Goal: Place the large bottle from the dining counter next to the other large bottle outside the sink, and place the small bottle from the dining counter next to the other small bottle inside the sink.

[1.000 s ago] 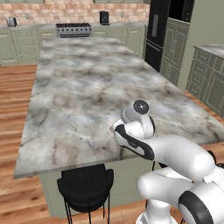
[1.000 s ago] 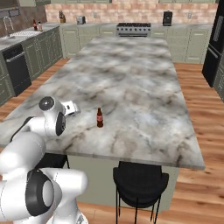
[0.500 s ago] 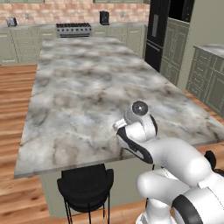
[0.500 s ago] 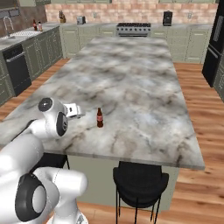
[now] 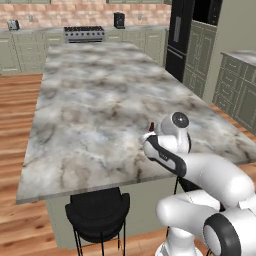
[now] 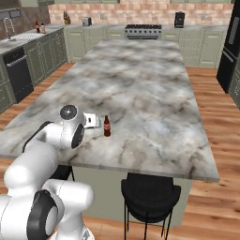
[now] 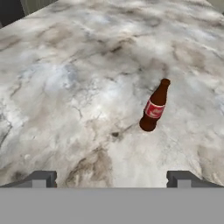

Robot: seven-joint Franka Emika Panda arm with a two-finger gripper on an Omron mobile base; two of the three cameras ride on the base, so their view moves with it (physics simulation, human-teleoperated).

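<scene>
The dining counter [image 6: 140,89] of grey-brown marbled stone stretches toward a far wall of green cabinets and a steel range [image 6: 144,31]. Low over its near edge the gripper [image 7: 112,177] holds nothing, jaws spread wide. Just beyond them the small bottle [image 7: 155,106] stands upright, long axis vertical, cap up: dark brown glass, narrow neck, red label. Bare stone surrounds it. A black stool [image 6: 150,194] sits below the counter edge
</scene>
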